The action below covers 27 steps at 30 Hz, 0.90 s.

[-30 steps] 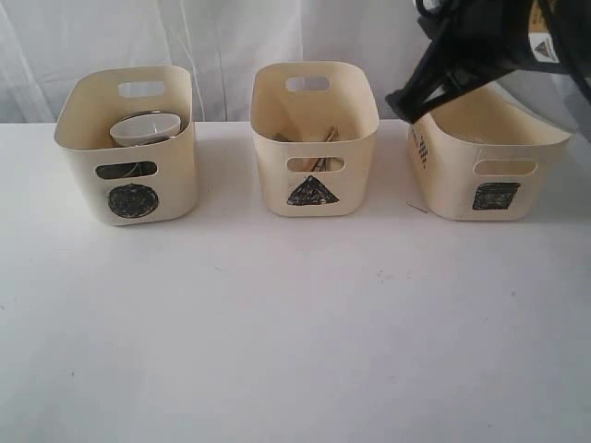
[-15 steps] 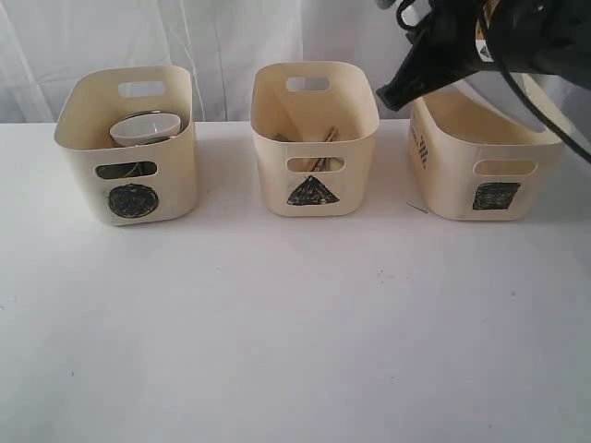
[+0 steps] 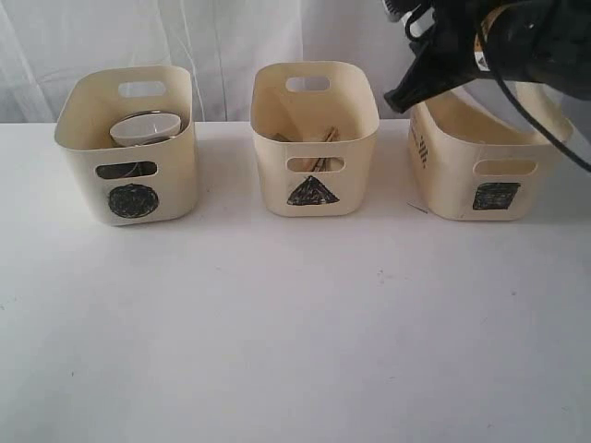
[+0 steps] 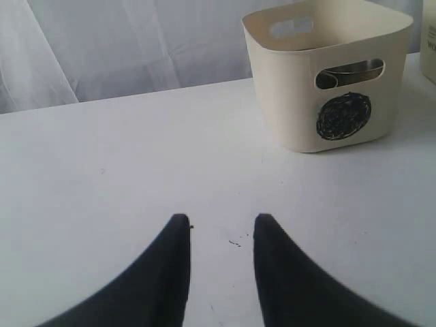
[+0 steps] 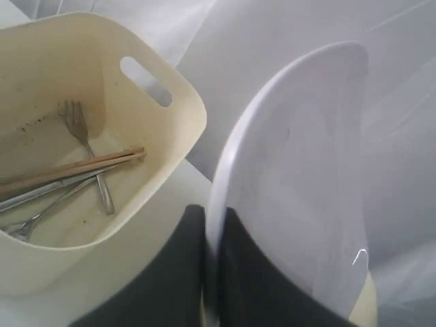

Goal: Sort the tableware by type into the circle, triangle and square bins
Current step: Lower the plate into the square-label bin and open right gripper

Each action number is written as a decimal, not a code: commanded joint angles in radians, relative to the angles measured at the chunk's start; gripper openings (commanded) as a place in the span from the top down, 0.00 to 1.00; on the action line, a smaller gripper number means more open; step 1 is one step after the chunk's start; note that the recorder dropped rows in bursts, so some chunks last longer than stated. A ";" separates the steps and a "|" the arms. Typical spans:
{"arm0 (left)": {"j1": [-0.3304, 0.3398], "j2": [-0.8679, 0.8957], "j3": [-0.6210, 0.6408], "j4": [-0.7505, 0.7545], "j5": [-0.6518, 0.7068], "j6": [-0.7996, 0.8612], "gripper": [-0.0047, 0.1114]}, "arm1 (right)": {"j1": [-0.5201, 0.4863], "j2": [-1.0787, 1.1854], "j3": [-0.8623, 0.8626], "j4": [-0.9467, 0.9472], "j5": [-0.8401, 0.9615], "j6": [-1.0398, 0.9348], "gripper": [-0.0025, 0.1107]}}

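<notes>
Gripping white plate (image 5: 293, 177) by its rim, R tool (image 5: 212, 225) clenched, plate upright above square bin (image 3: 489, 185). L tool (image 4: 219, 225) released, empty, low over bench (image 4: 102, 170) near circle bin (image 4: 293, 102).

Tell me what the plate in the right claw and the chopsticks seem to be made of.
Plate: likely glazed ceramic, maybe melamine; white, smooth, with a small bright glint near its edge.
Chopsticks: apparently wood; matte tan, no shine, unlike the grey metallic fork beside them.
</notes>
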 commanded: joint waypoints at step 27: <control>0.003 -0.005 0.003 -0.005 -0.001 0.000 0.64 | -0.105 0.121 -0.090 -0.018 -0.135 0.122 0.77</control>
